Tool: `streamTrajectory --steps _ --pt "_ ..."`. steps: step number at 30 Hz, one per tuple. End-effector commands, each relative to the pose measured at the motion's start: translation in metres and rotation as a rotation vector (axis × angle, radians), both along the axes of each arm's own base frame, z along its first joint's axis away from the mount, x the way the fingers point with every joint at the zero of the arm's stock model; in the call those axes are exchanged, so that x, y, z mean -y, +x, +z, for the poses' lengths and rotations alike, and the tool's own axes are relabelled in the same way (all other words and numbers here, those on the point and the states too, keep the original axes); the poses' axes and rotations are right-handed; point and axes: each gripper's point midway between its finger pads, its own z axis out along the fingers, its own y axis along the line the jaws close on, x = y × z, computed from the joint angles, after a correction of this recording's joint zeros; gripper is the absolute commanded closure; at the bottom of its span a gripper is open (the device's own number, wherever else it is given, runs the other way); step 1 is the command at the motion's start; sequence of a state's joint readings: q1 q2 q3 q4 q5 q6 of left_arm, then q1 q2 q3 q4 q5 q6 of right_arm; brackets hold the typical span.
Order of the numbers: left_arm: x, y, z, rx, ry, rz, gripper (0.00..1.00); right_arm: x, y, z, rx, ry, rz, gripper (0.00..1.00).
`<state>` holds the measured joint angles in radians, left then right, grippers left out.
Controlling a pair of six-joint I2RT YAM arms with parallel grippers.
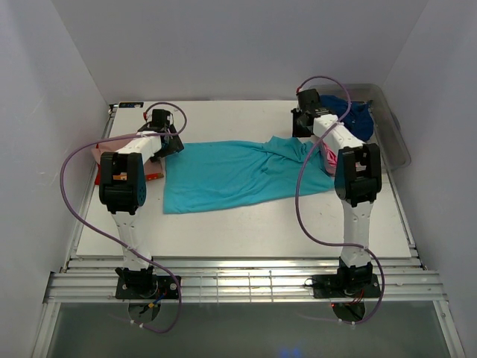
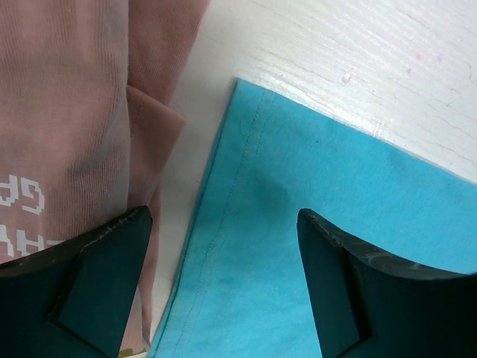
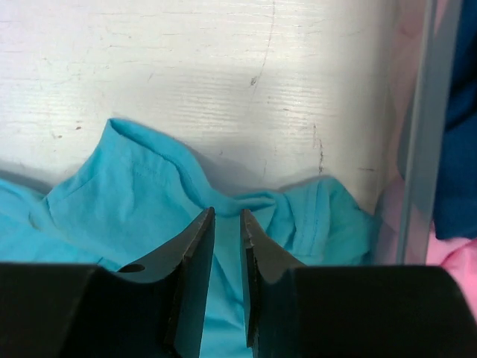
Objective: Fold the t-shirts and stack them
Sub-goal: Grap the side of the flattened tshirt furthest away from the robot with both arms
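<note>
The white table [image 1: 246,231] fills the middle of the top view. The turquoise t-shirt [image 1: 231,175] lies spread across its centre, bunched at its right end beside the clear tub [image 1: 395,142] in the upper right. The salmon-pink t-shirt [image 2: 67,112] lies at the left edge. The left gripper [image 2: 222,216] stands wide open over the turquoise hem. The right gripper [image 3: 227,216] shows only a narrow gap, over the bunched end.
</note>
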<state>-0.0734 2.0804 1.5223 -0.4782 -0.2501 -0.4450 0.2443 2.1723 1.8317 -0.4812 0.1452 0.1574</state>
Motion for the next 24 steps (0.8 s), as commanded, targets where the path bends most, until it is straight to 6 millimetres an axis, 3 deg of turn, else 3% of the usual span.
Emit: streamTrajectory --steps 1,7,9,14,19,24 --pt "-0.007 0.015 0.039 0.091 0.006 0.014 0.10 -0.001 0.015 -0.008 -0.001 0.009 -0.005 0.73" --pt "-0.008 0.011 0.036 0.077 0.004 0.016 0.10 0.002 0.012 -0.014 -0.037 0.002 -0.003 0.71" --pt "-0.009 0.011 0.036 0.077 0.003 0.019 0.10 0.004 0.007 -0.015 -0.037 -0.007 -0.002 0.65" --pt "-0.009 0.008 0.033 0.068 -0.001 0.019 0.09 0.010 0.000 -0.018 -0.049 -0.031 -0.010 0.60" --pt "-0.009 0.004 0.031 0.062 -0.006 0.024 0.09 0.011 -0.007 -0.028 -0.075 -0.035 -0.010 0.60" --pt "-0.011 0.003 0.034 0.069 0.000 0.024 0.09 0.015 -0.009 -0.022 -0.051 -0.040 -0.025 0.60"
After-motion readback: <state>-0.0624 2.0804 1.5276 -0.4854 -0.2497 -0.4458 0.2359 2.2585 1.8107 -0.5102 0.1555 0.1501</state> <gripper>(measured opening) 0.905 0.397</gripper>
